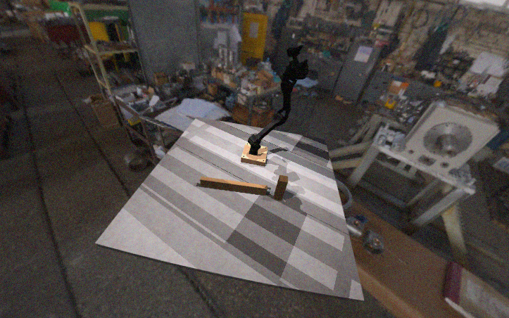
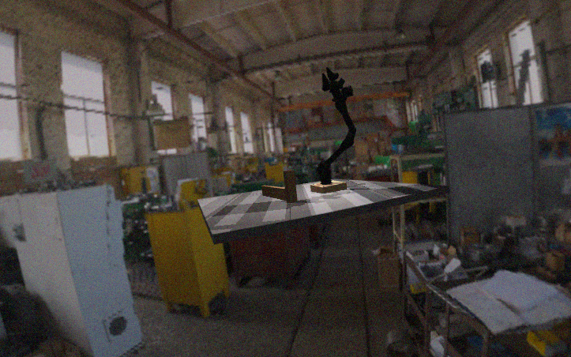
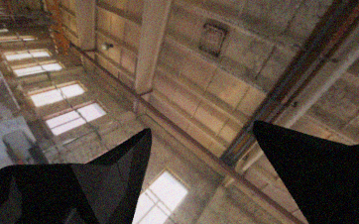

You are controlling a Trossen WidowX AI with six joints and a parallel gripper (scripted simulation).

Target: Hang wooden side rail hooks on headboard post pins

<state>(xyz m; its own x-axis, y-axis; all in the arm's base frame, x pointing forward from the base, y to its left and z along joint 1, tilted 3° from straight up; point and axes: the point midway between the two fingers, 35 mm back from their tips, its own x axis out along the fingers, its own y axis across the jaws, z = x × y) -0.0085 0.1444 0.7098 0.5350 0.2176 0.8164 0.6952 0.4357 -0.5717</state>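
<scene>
The claw [image 3: 201, 149] stood wide, holding nothing, raised high above the counter's far edge and aimed at the ceiling. The rail [image 1: 233, 185] lay flat mid-counter, its near end just beside the upright post [image 1: 280, 187]; hooks and pins were too small to make out. A risk: a grip far from the hooked end could let the smooth square-edged wood tilt, so the hooks miss the slot, or nudge the blocky post over.
</scene>
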